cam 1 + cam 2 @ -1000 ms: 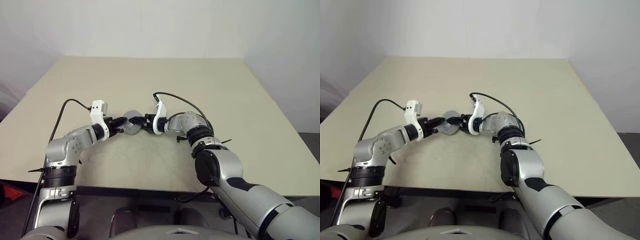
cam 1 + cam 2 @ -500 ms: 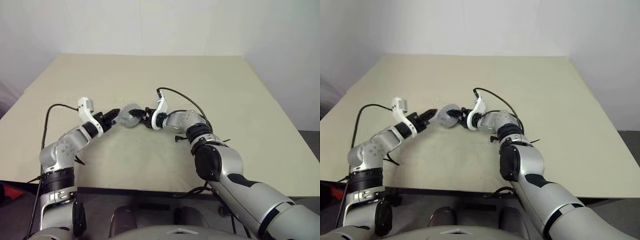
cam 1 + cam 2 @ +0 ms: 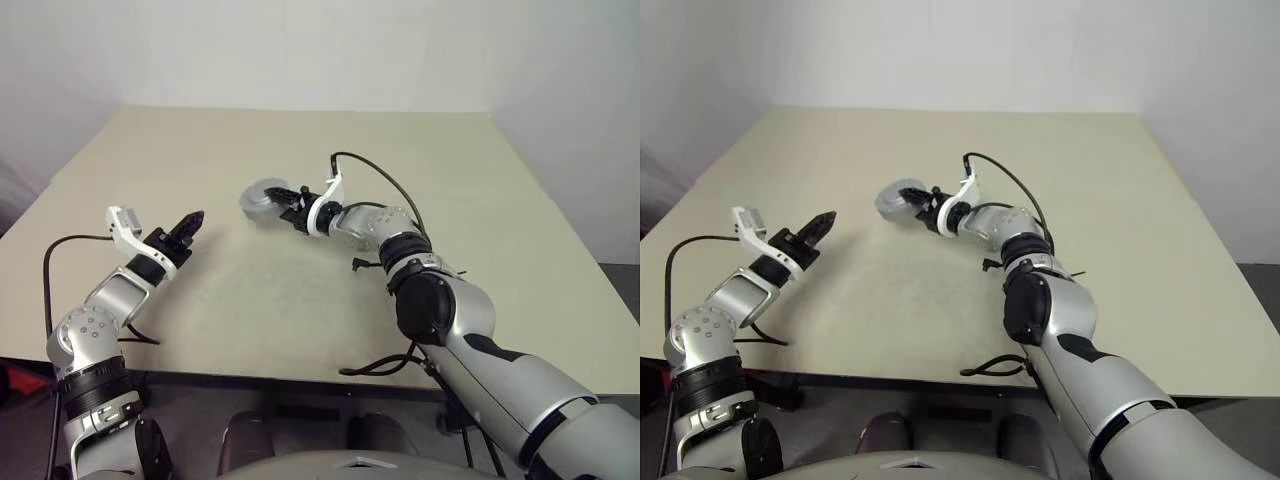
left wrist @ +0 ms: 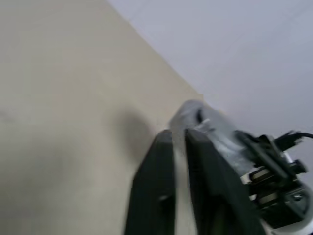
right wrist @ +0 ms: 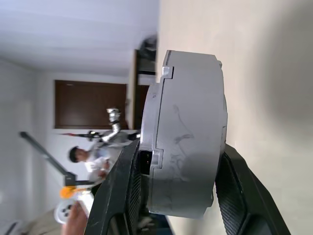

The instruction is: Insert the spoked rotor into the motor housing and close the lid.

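Above the table [image 3: 420, 150], right claw [image 3: 288, 208] grips closed motor housing [image 3: 262, 199]; left claw [image 3: 190, 222] nearly closed, empty.

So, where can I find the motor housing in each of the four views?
Left eye view: motor housing left of centre, above the table.
Right eye view: housing left of centre.
Left wrist view: blurred, beyond the left gripper.
Right wrist view: large, between the fingers.
Shared landmark: the right gripper holding it.

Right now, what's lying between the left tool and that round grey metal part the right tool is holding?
Nothing: in the left eye view only bare beige table lies between the left tool and the round grey metal motor housing in the right tool.
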Motion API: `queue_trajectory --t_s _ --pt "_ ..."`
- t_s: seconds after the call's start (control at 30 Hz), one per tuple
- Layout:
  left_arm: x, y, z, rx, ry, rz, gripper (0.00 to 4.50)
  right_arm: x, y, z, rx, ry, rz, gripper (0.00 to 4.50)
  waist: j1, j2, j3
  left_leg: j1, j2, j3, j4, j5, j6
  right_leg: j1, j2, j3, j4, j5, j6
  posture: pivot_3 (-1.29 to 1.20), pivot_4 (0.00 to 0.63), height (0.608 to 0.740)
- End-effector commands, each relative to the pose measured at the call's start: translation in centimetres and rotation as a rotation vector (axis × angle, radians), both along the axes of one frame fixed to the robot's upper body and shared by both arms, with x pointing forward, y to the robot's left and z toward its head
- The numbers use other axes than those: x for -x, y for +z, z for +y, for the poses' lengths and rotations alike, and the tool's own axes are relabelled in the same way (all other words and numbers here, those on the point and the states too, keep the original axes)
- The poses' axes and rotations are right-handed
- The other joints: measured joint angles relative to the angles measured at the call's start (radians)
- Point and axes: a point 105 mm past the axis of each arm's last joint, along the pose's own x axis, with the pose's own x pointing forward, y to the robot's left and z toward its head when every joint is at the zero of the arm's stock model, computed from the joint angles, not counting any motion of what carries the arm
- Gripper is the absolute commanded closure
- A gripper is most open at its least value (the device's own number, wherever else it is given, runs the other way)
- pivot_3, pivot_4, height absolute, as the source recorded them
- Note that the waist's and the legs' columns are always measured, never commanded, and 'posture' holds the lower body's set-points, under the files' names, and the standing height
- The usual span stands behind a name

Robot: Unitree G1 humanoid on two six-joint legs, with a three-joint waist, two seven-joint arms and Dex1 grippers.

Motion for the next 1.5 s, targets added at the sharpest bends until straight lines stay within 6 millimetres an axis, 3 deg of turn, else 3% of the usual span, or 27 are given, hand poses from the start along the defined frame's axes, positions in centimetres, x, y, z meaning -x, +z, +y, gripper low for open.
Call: queue_trajectory --t_s 0.03,0.33,0.5,0.73,0.9,1.23,1.5 --pt "0.1 1.3 0.6 0.059 0.038 -0.063 2.92 -0.2 4.9 0.5 -0.125 0.044 -0.1 2.44 0.001 -0.001 0.001 0.0 0.0 0.0 0.0 0.0 0.0 0.0 0.0 0.0 0.0 0.0 0.0 0.0 0.0 0.74" --pt "0.2 1.8 -2.4 0.282 -0.117 -0.055 0.02 0.4 4.8 0.6 -0.114 0.086 -0.107 2.44 0.018 -0.003 0.002 0.0 0.0 0.0 0.001 0.0 0.0 0.0 0.0 0.0 0.001 0.0 0.0 0.0 0.0 0.74" --pt "0.7 2.9 -3.9 0.412 -0.248 -0.061 0.02 1.1 5.5 0.8 -0.143 0.135 -0.131 2.44 0.02 -0.004 0.003 -0.001 0.0 0.0 0.003 0.0 0.0 0.0 0.0 0.0 0.002 0.0 0.0 0.0 0.0 0.74" --pt "-0.1 3.7 -4.5 0.529 -0.301 -0.075 0.02 1.8 5.8 1.0 -0.148 0.181 -0.146 2.44 0.021 -0.004 0.003 -0.001 0.0 0.0 0.004 0.0 0.0 0.0 0.0 0.0 0.003 0.0 0.001 0.0 0.0 0.74" --pt "-1.1 3.2 -5.6 0.562 -0.331 -0.041 0.02 2.1 6.4 0.9 -0.164 0.197 -0.166 2.44 0.024 -0.005 0.003 -0.001 0.0 0.0 0.004 0.0 -0.001 0.0 0.0 0.0 0.003 0.001 0.001 0.0 0.0 0.74" --pt "-2.8 4.7 -7.6 0.631 -0.387 -0.08 0.02 2.4 6.6 0.8 -0.152 0.205 -0.193 2.44 0.027 -0.005 0.003 -0.002 0.0 -0.001 0.006 0.0 -0.001 0.0 0.0 0.001 0.004 0.003 0.005 0.0 0.0 0.74" --pt "-3.1 5.1 -7.3 0.645 -0.374 -0.099 0.02 2.3 6.1 0.7 -0.132 0.192 -0.192 2.44 0.027 -0.005 0.003 -0.003 0.0 -0.001 0.007 0.0 -0.001 0.0 0.0 0.001 0.004 0.003 0.006 0.0 0.0 0.74"
